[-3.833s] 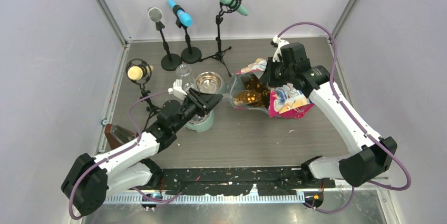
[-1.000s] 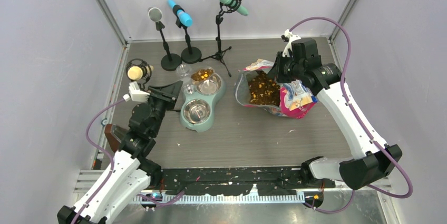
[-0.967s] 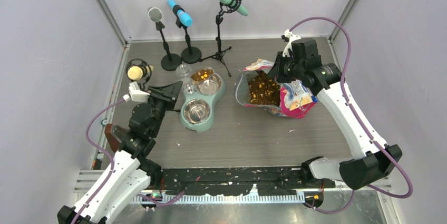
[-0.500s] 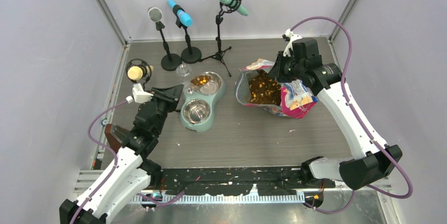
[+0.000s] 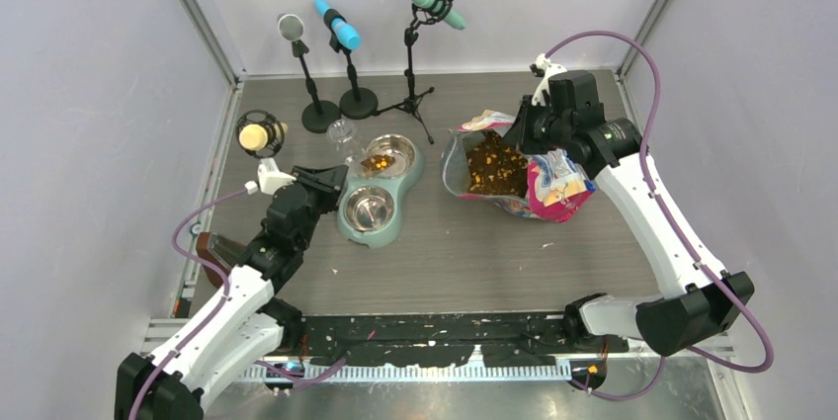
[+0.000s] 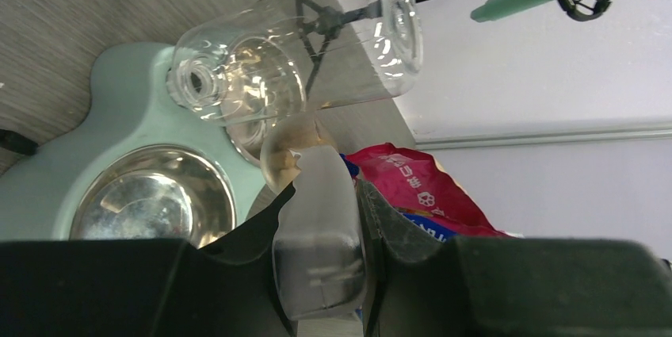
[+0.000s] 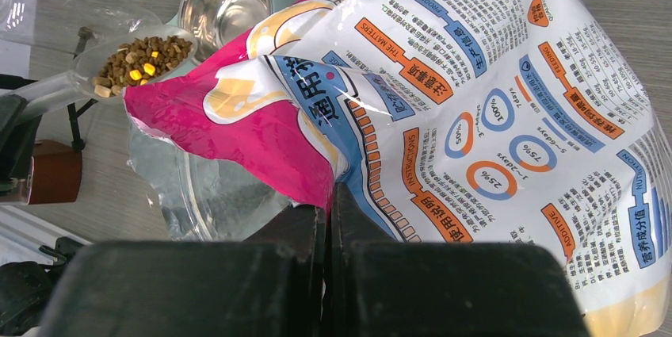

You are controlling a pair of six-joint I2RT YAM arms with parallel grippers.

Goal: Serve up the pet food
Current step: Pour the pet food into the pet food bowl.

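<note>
Brown pet food [image 5: 488, 165] fills the open mouth of the pink, white and blue bag [image 5: 549, 189], which lies at the right. My right gripper [image 5: 539, 135] is shut on the bag's upper edge; the wrist view shows the pinch [image 7: 327, 212] on the bag [image 7: 491, 107]. My left gripper [image 5: 323, 181] is shut on the handle of a clear scoop [image 6: 317, 234]. The scoop's cup holds kibble [image 5: 374, 161] and hovers level over the far steel bowl [image 5: 398, 154] of the mint-green feeder [image 5: 348, 224]. The near bowl [image 5: 368, 206] shows bare steel. The loaded scoop [image 7: 143, 55] also shows in the right wrist view.
A clear bottle [image 6: 309, 44] stands on the feeder's far left corner. Microphones on stands line the back: grey [image 5: 292, 27], blue [image 5: 338, 25] and green [image 5: 433, 0], with a yellow one [image 5: 259, 135] at the left. A brown block [image 5: 211, 248] lies by the left edge.
My left arm has shifted left, bringing the loaded scoop from the bag to the far bowl. The right arm and the bag have stayed put.
</note>
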